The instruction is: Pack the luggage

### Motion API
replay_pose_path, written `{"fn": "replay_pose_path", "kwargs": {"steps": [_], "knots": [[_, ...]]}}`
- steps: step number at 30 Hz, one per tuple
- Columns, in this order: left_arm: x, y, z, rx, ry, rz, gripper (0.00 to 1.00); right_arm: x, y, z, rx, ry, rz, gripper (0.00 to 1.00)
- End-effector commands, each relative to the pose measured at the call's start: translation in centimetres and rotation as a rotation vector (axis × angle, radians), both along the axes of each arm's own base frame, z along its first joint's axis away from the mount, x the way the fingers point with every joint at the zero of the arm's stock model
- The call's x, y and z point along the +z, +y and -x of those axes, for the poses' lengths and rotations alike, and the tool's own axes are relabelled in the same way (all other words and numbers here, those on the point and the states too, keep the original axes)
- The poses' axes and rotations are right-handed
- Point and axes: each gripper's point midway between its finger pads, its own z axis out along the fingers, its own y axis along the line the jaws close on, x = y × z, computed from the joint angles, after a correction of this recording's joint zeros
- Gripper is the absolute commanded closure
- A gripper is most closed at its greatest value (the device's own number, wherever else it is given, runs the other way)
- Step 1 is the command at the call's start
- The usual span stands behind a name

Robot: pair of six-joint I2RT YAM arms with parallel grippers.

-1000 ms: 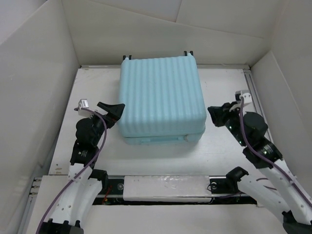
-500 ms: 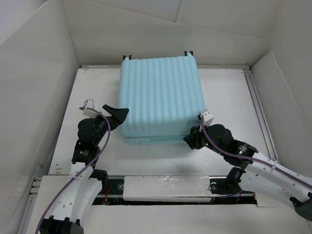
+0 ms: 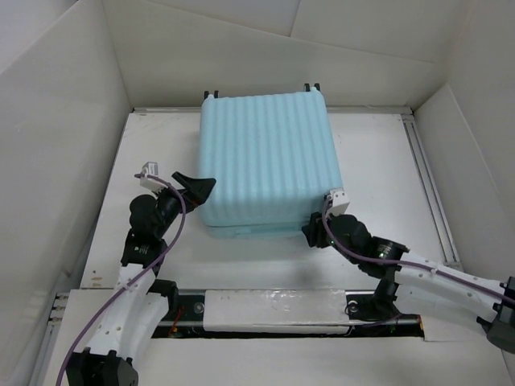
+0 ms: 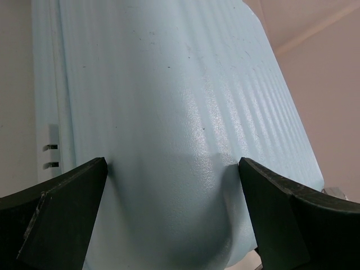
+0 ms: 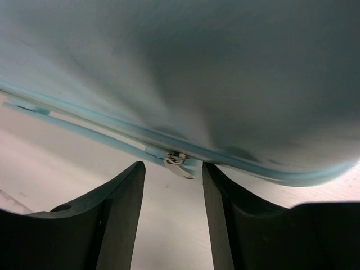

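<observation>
The left pincer [image 4: 171,164] is spread wide, its black fingers [image 4: 62,208] flanking the rounded near corner of the pale blue ribbed luggage [image 4: 169,84]. A strip of pale desk [image 4: 14,112] shows at left.

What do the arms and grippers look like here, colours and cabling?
Both alike: the left arm and right arm have white lower links and black joints toward the wrist. A purple cable runs along each. A small white block sits on each wrist. The left gripper and right gripper have black, wedge-shaped fingers. No markings legible.
</observation>
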Motion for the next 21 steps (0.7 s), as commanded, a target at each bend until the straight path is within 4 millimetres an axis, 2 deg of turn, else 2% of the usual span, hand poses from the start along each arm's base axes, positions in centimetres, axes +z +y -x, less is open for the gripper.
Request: {"fn": "replay_pose_path", "kwargs": {"steps": [1, 5, 8, 9, 10, 12, 13, 15, 16, 19, 20, 21], "knots": [[0.1, -3.0, 1.7, -0.19, -0.018, 0.037, 0.03, 0.9, 1.7, -0.7, -0.005, -0.028, -0.029, 0.48], [0.2, -3.6, 2.0, -0.225, -0.02, 0.058, 0.03, 1.5, 1.9, -1.3, -0.036, -0.047, -0.039, 0.48], [0.3, -3.7, 2.1, -0.239, -0.027, 0.067, 0.03, 1.7, 0.9, -2.1, -0.121, -0.065, -0.042, 0.5], [-0.3, -3.9, 2.4, -0.25, -0.014, 0.068, 0.05, 1.8, 0.6, -2.3, -0.148, -0.069, -0.047, 0.52], [-0.3, -3.9, 2.4, -0.25, -0.014, 0.068, 0.05, 1.6, 0.2, -2.4, -0.169, -0.066, -0.041, 0.59], [-0.5, -4.0, 2.5, -0.261, -0.015, 0.069, 0.05, 0.8, -0.7, -2.7, -0.221, -0.063, -0.024, 0.63], [-0.7, -4.1, 2.7, -0.27, -0.015, 0.07, 0.05, 0.5, -0.8, -2.8, -0.236, -0.06, -0.021, 0.72], [-0.6, -4.3, 2.7, -0.28, -0.016, 0.078, 0.06, -0.1, -1.2, -3.0, -0.272, -0.051, -0.018, 0.81], [-1.0, -4.3, 2.6, -0.28, -0.007, 0.078, 0.11, -0.3, -1.4, -3.1, -0.296, -0.057, -0.009, 0.91], [-0.8, -4.3, 2.4, -0.28, -0.021, 0.078, 0.12, -0.6, -1.8, -3.1, -0.341, -0.063, -0.014, 1.0], [-0.8, -5.0, 2.7, -0.308, -0.023, 0.079, 0.12, -0.6, -1.8, -3.1, -0.341, -0.063, -0.014, 1.0], [0.1, -5.7, 2.7, -0.315, -0.042, 0.078, 0.12, -0.6, -1.5, -2.9, -0.337, -0.059, -0.024, 1.0]]}}
